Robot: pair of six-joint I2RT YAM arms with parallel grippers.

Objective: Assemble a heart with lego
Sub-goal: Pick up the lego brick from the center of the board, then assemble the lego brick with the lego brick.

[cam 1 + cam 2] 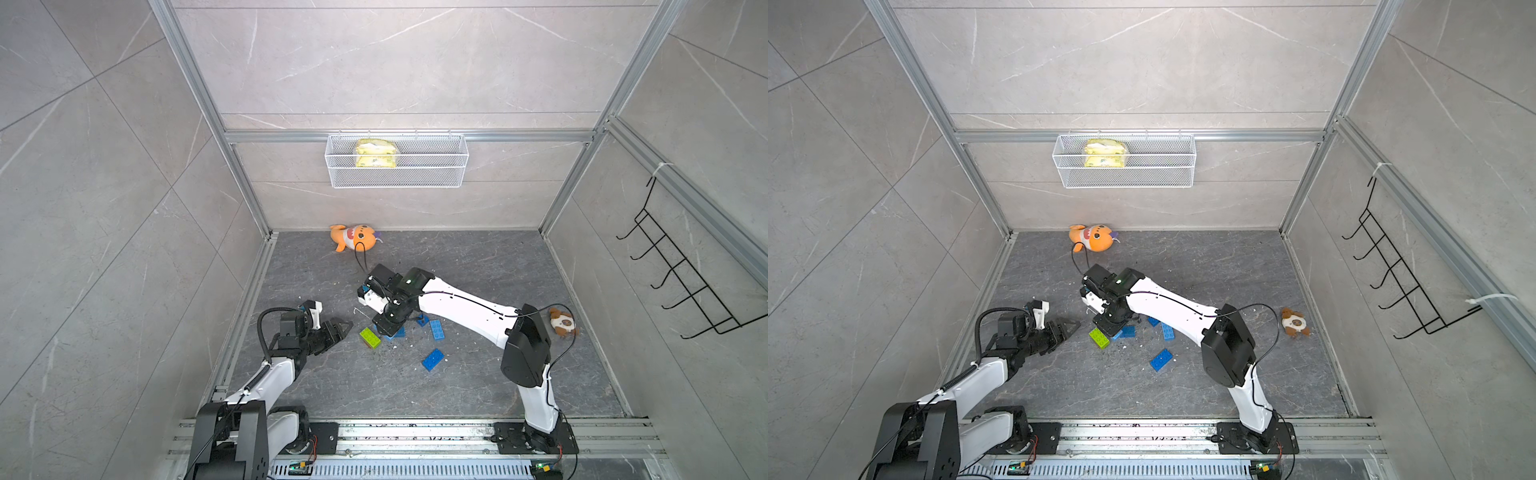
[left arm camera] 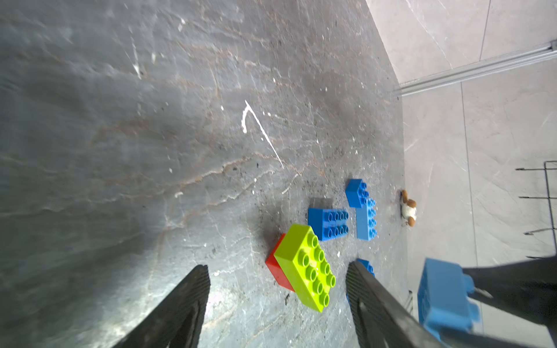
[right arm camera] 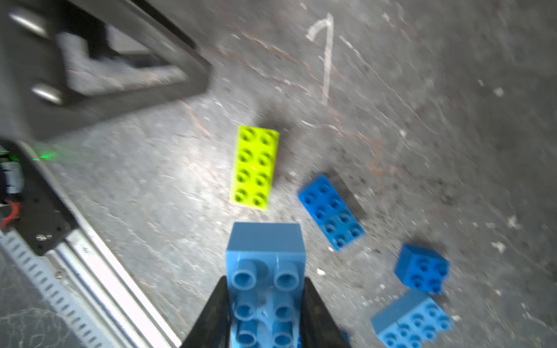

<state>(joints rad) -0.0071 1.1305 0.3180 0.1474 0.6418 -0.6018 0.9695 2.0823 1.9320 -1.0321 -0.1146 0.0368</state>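
right gripper [image 3: 265, 281] clenched on a light-blue oblong plastic brick [image 3: 264, 241]. Jaws are on its long sides, studs up as far as I can tell, and the grip looks square.

Just ahead of the held brick is a lime-green oblong plastic brick [image 3: 254, 167], flat with studs up. It sits on a small red plastic brick [image 2: 275, 268] that pokes out from under one side in the left wrist view. The heart [image 1: 1099, 337] so far is only this two-brick stack, i.e. the tip end. In both top views the right gripper is just beside the stack. I see no contact, but its height above the floor is hard to judge.

left gripper [image 1: 343, 327] has its jaws spread and is empty. It points at the stack from the opposite side, near but apart.

Step in hand, my read: place the held blue on the lime-green studs as the next, wider layer. What the next move needs:
- line up the long axes and the stud grid
- come straight down and press
- left closes on the lime-green sides first, or the stack will likely skid on the dark stone-look floor [image 1: 478, 270]

Risk: an off-grid press tips lime-green off red.

Loose stock:
- blue oblong brick [image 3: 331, 212], just beside lime-green
- blue square brick [image 3: 422, 268], near it
- second light-blue oblong brick [image 3: 413, 319], near those
- another blue oblong brick [image 1: 433, 359], well apart, toward the arm bases
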